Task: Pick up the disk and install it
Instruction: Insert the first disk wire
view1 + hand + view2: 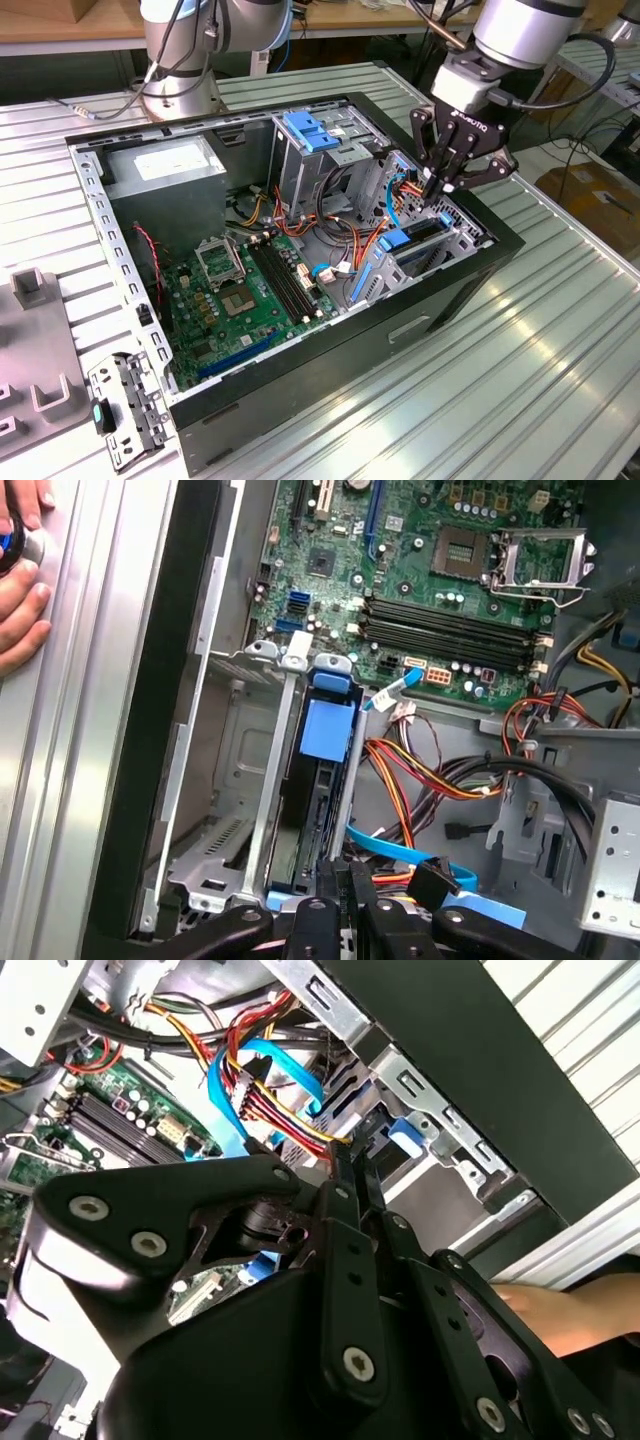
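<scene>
So the fingers (447, 183) are nearly closed, most likely with something thin between them, tips down inside the open computer case (440, 300), right over the drive bay at the exterior view's right side. In both wrist views you can see the black finger links nearly closed up against each other.

The disk (410, 243) sits on edge in the metal drive cage (455, 235) just below the fingers, its blue carrier rail and tab facing up. In the first wrist view the disk (327, 742) is slotted between the cage's grey walls, blue tab at the top end, with a blue SATA cable (400, 845) and a bundle of red, orange and yellow wires (430, 775) just beside it.

Further out, the motherboard (245, 285) lies flat in the case, with an empty CPU socket and RAM slots. A taller grey cage with a blue latch (310, 130) stands at the far side, and the power supply (165, 170) is in the far left corner.

The case rests on a ribbed metal surface (520, 380). A person's hand (22, 575) rests on that surface beside the case.
</scene>
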Controlling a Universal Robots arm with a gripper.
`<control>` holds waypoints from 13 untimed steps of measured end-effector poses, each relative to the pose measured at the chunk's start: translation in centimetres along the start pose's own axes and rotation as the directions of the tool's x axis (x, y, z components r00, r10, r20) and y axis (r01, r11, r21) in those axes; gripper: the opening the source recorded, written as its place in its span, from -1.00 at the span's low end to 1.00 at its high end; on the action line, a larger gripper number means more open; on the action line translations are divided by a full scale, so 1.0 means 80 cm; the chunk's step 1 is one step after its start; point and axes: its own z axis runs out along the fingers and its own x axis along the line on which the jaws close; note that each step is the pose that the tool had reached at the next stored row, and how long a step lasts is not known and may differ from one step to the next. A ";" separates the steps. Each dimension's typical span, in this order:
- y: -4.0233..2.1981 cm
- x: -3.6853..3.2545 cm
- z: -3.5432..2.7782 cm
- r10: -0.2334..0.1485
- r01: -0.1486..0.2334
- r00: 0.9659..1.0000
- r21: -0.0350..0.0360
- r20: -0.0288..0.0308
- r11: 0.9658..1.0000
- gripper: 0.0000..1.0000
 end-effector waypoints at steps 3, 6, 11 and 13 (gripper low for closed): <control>0.0000 0.0003 0.0019 0.053 -0.053 0.999 -0.002 0.001 0.999 -0.67; 0.0000 0.0003 0.0024 0.100 -0.100 0.995 -0.004 0.001 0.995 -0.67; 0.0035 0.0074 0.0032 0.106 -0.106 0.994 -0.003 0.015 0.994 -0.67; 0.0055 0.0108 0.0039 0.103 -0.103 0.994 -0.002 0.023 0.995 -0.67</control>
